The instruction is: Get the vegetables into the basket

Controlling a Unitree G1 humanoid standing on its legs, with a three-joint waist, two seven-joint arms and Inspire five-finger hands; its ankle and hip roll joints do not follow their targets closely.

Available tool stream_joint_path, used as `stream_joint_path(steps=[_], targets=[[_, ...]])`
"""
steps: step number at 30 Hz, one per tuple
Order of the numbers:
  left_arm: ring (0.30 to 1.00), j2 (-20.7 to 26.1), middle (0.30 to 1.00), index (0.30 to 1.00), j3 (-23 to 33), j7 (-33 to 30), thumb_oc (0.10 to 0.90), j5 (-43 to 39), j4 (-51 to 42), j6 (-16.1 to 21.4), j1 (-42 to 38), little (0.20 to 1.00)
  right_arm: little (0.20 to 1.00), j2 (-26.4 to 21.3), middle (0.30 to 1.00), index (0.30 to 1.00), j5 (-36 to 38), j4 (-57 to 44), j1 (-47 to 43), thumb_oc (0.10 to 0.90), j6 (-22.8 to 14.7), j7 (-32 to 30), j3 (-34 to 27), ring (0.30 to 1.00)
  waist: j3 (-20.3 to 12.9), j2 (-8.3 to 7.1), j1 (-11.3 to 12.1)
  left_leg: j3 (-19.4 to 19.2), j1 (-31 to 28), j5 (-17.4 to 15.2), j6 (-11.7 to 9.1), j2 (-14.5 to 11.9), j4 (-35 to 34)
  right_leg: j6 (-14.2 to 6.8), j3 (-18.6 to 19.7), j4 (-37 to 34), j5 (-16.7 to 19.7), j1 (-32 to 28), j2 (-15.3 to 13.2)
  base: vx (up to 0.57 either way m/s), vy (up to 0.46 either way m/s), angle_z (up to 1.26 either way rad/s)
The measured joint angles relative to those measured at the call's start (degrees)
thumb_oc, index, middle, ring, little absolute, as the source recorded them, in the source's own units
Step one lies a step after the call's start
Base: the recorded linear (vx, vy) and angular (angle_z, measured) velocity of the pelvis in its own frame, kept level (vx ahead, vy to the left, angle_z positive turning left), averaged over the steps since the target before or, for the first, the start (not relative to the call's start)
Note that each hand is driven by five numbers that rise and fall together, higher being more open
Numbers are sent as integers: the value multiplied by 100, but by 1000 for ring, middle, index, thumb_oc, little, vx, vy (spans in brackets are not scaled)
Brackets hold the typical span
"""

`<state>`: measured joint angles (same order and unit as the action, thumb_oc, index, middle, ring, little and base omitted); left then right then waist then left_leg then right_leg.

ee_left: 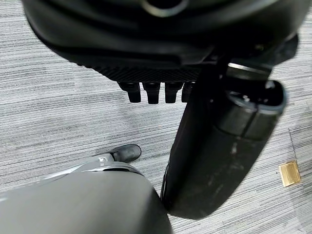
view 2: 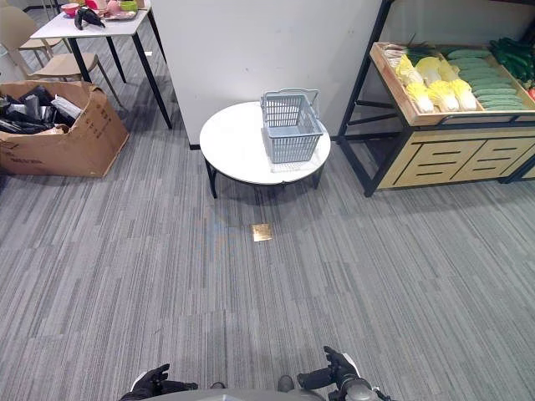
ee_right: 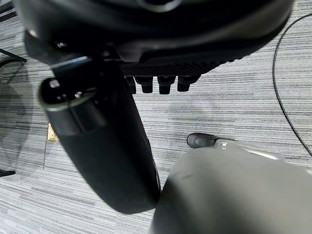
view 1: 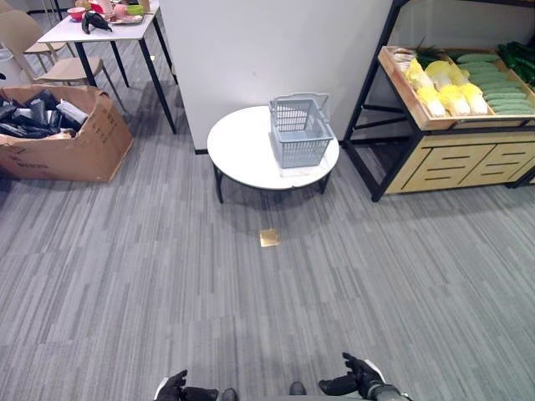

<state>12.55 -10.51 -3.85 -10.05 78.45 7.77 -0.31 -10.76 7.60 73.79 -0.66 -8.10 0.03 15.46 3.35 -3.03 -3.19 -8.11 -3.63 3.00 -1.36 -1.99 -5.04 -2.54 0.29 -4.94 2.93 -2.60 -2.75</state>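
Vegetables point(view 1: 468, 82) lie in a slanted wooden crate on the display shelf point(view 1: 456, 159) to your right: pale yellow-white cabbages in a cluster at the near-left of the crate, and long green cucumbers stacked beside them, their long axes running roughly across the crate toward the right. Your grey basket point(view 1: 300, 131) stands upright on the round white table point(view 1: 242, 154) just left of the shelf; it is a plastic mesh box, rectangular, its open mouth facing up and its wire handle folded back toward the wall, with the long side running away from you. You can see a small brass-coloured square plate point(view 1: 269, 238) set flat in the striped grey carpet, between you and the table. Further left a brown cardboard box point(view 1: 79, 142) holds dark crumpled material, and behind it a white square table point(view 1: 100, 29) carries bowls and dark items. Your left hand point(view 1: 174, 388) and right hand point(view 1: 358, 378) hang low at the near edge, well apart from the table; both have fingers spread open and hold nothing.
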Motion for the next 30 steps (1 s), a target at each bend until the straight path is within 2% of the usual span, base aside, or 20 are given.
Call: stream_joint_path(steps=[21,30], targets=[[1000,15,1000,1000,-4,-16,900,11,-6,-43,-9,1000,1000,-14,1000,1000,-118,29,-48,900,8,-143,14,1000,-6,-8,-77,1,6,-7,-21,-32,-1,1,1,-13,-2,6,26,3,-1,0],[1000,22,1000,1000,-6,-14,900,12,-4,-40,-77,1000,1000,-59,1000,1000,-118,10,-108,900,18,-143,57,1000,11,13,-80,15,211,10,-58,-83,0,31,-20,-10,9,207,78,11,1,0]])
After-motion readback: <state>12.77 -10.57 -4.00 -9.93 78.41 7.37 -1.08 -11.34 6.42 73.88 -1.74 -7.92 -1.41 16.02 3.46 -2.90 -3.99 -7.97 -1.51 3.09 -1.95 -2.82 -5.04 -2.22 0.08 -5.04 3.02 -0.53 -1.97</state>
